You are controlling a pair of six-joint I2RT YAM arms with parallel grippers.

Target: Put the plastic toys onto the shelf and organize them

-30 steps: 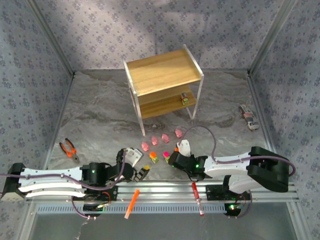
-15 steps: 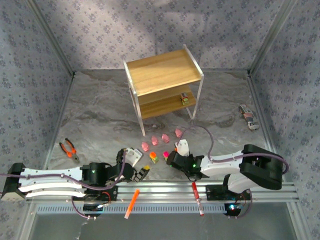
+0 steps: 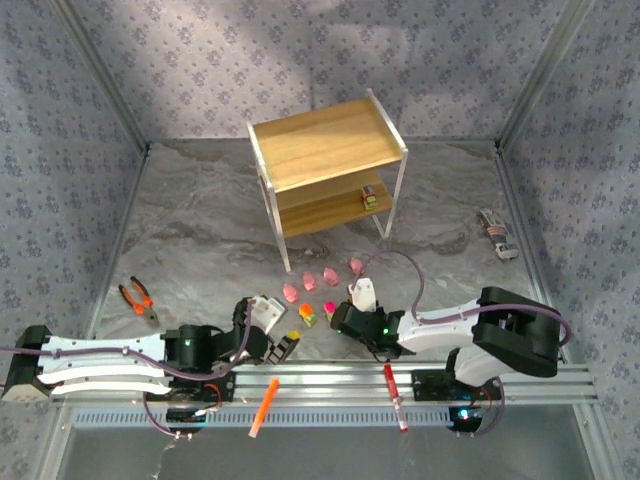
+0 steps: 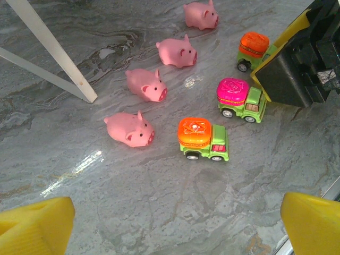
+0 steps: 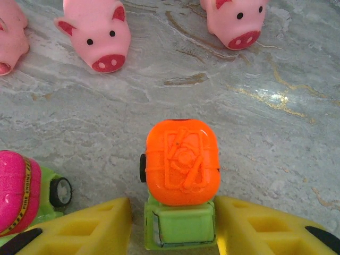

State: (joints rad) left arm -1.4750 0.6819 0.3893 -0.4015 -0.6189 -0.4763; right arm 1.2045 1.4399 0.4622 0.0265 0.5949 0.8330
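An orange-topped green toy truck (image 5: 182, 164) stands on the table between my right gripper's (image 5: 175, 210) yellow fingers. The right finger touches its cab and a narrow gap shows at the left finger, so the gripper is open. A pink-topped truck (image 5: 18, 191) sits just left of it, with pink pigs (image 5: 98, 34) beyond. My left gripper (image 4: 178, 212) is wide open with nothing between its fingers, just short of another orange-topped truck (image 4: 202, 139) and a row of several pigs (image 4: 130, 129). The shelf (image 3: 327, 150) stands farther back, with one small toy (image 3: 371, 197) on its lower tier.
Orange-handled pliers (image 3: 139, 300) lie at the left. An orange marker (image 3: 264, 406) and a red pen (image 3: 393, 395) rest on the front rail. A small striped object (image 3: 497, 233) lies far right. The shelf's white legs (image 4: 53, 56) stand close behind the pigs.
My right arm has drawn a little to the left, with its gripper still at the orange-topped truck. The left arm has not moved, but the pink-topped truck has shifted slightly left.
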